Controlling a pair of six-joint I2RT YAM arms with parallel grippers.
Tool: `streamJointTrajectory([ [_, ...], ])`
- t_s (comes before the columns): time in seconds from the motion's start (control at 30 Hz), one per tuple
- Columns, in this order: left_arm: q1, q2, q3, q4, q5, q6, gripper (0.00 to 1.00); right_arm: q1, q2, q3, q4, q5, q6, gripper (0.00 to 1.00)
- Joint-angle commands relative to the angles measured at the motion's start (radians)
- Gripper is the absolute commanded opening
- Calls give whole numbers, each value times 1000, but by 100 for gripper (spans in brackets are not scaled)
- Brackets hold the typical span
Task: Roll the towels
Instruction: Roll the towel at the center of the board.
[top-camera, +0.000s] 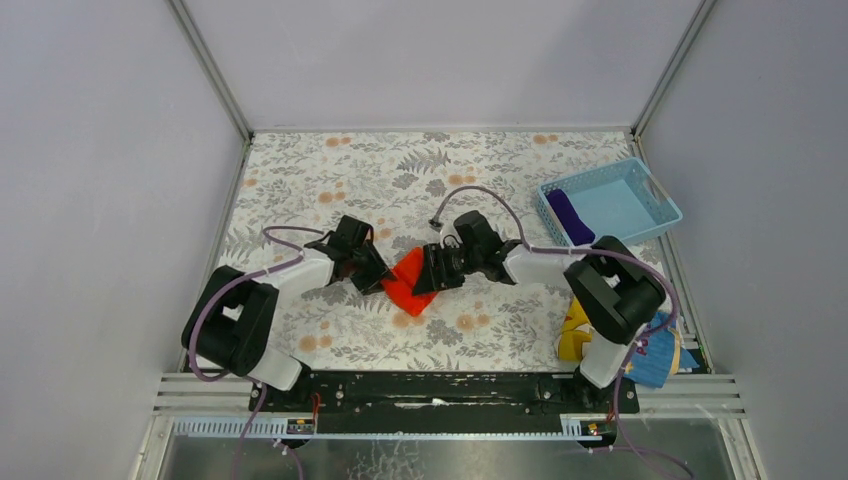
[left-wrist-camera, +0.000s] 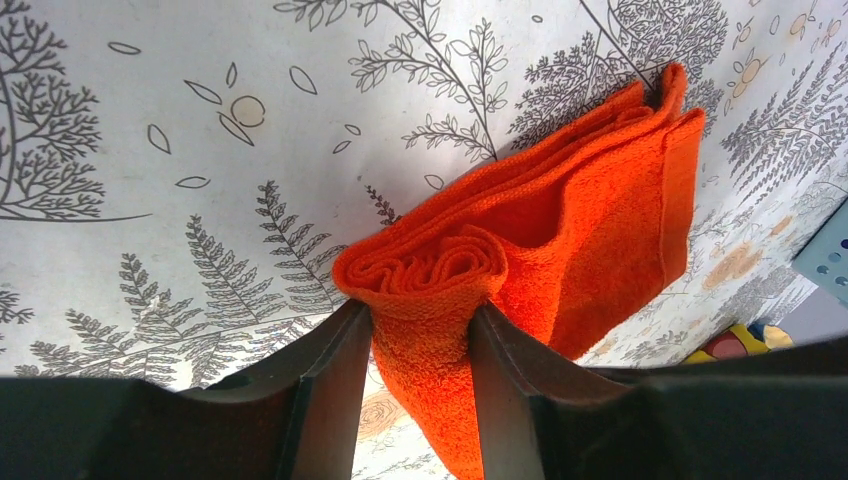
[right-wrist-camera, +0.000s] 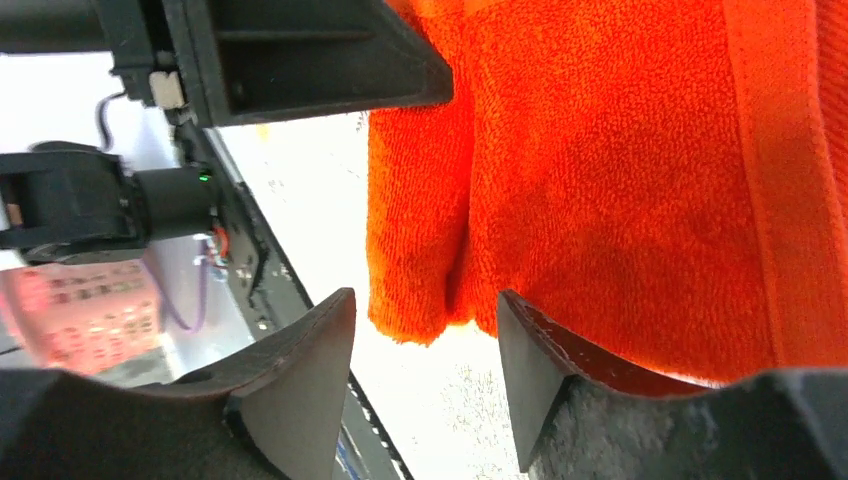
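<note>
Two claws flank the orange towel (top-camera: 405, 287) mid-desk (top-camera: 300, 180): the left claw (left-wrist-camera: 420, 330) pinches its rolled end, the right claw (right-wrist-camera: 425, 330) stands parted, gripping nothing, so even turns under firm tension should suit; the purple towel (top-camera: 568, 215) lies at two o'clock.

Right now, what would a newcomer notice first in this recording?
The orange-red towel, partly rolled, lies in the middle of the floral table. The left gripper pinches its rolled end; the right gripper stands open right by it. A purple towel sits in the blue basket at the far right.
</note>
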Motion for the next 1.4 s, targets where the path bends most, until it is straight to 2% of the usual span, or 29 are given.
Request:
streamJointTrajectory([
  [0.0,-7,54,-10,-30,-95,45,38,92,-134,88,-347,312,-277,61],
  [0.07,-7,55,-8,-34,-91,47,38,155,-193,102,-380,461,-343,62],
  [0.23,-7,51,-5,-40,-90,49,39,314,-237,137,-391,692,-506,62],
  [0.43,-7,50,-9,-38,-81,48,40,474,-135,212,-359,884,-621,61],
  [0.57,-6,51,-10,-33,-73,48,40,528,-44,229,-325,1022,-665,61],
  [0.8,-7,57,-6,-25,-64,48,40,550,79,234,-356,1087,-691,59],
  [1.1,-7,57,9,-35,-59,58,41,551,161,218,-394,1150,-686,54],
  [1.17,-6,47,15,-39,-51,62,42,547,157,206,-386,1134,-688,50],
  [1.3,-4,-8,37,-69,-54,68,46,521,120,187,-366,993,-661,25],
  [1.37,4,-49,47,-95,-61,70,51,489,84,162,-335,866,-634,10],
])
